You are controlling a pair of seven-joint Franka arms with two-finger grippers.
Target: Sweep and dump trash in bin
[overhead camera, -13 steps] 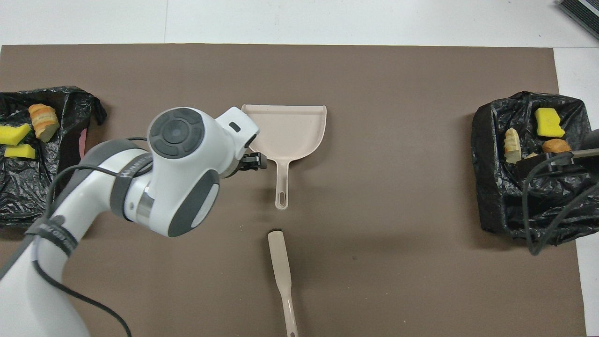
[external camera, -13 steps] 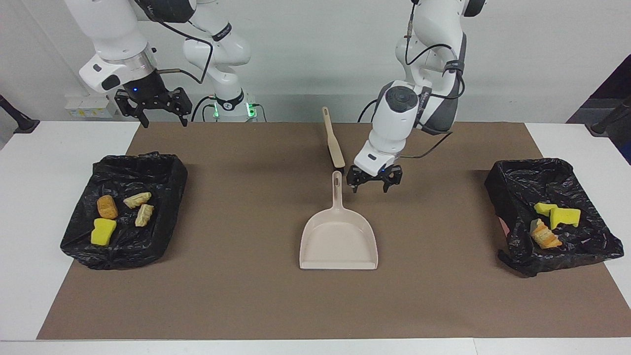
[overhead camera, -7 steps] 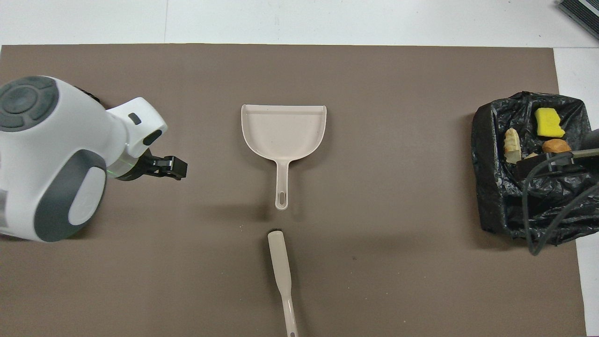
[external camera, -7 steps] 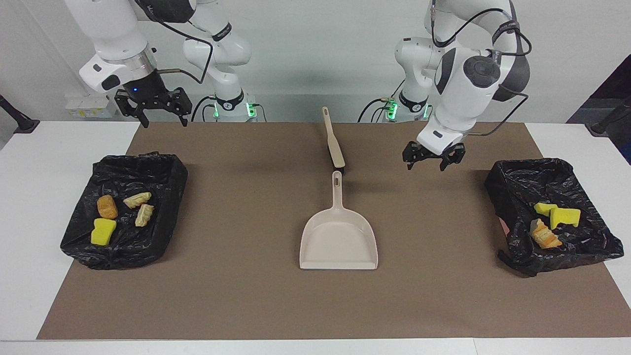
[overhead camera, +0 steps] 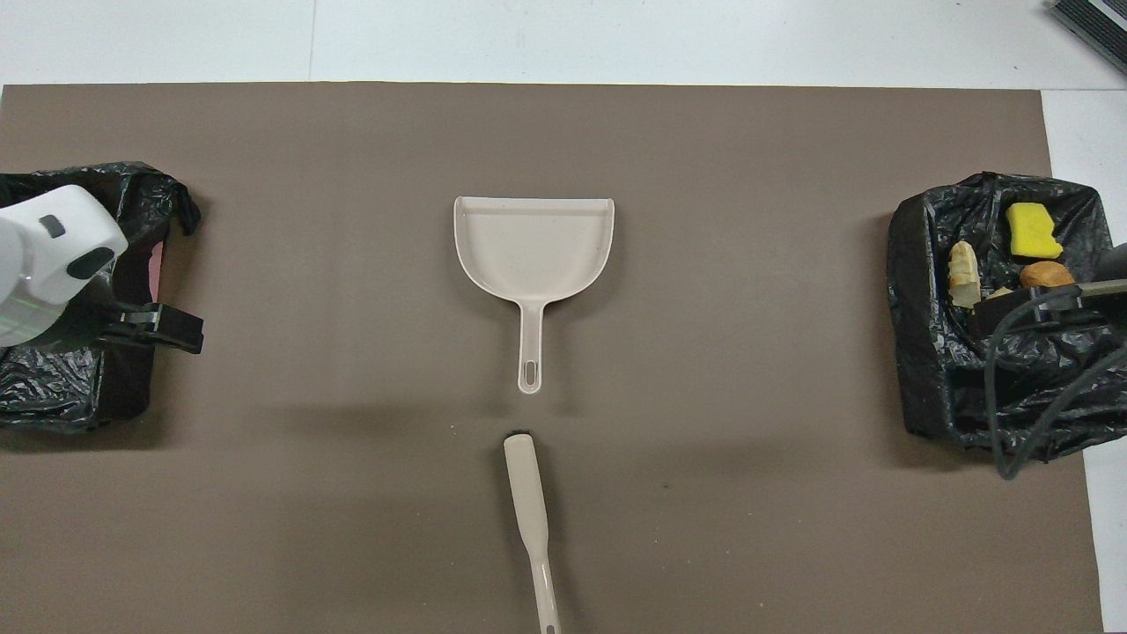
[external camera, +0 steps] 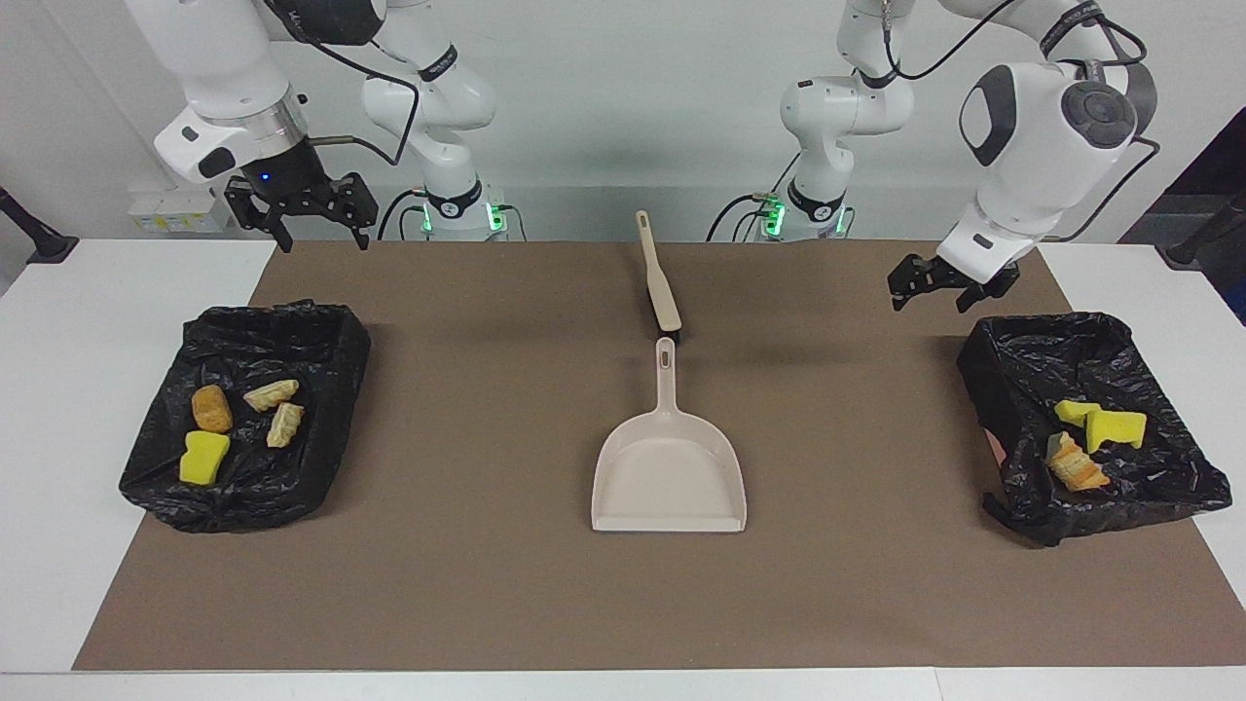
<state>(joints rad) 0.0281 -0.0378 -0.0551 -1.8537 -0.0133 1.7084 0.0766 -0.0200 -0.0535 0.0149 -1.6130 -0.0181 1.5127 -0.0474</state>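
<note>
The trash lies in two black-lined bins. In the bin [external camera: 326, 336] at the right arm's end are a yellow chunk [external camera: 203, 458], an orange lump [external camera: 211, 408] and two tan bits [external camera: 277, 409]. The bin [external camera: 1037, 336] at the left arm's end holds yellow chunks [external camera: 1102, 424] and a bread lump [external camera: 1076, 467]. My left gripper [external camera: 929, 306] hangs open and empty over the mat, beside that bin's corner nearest the robots. My right gripper [external camera: 326, 243] waits open, raised high by the inner side of its bin. The beige dustpan [external camera: 670, 472] is empty.
The beige brush [external camera: 659, 277] lies flat on the brown mat [external camera: 467, 584], in line with the dustpan's handle and nearer to the robots. In the overhead view the left arm's hand [overhead camera: 53, 255] covers part of its bin.
The left arm has swung away from the dustpan's handle toward its own end of the table, gripper open and empty throughout. The right arm, dustpan and brush have stayed put.
</note>
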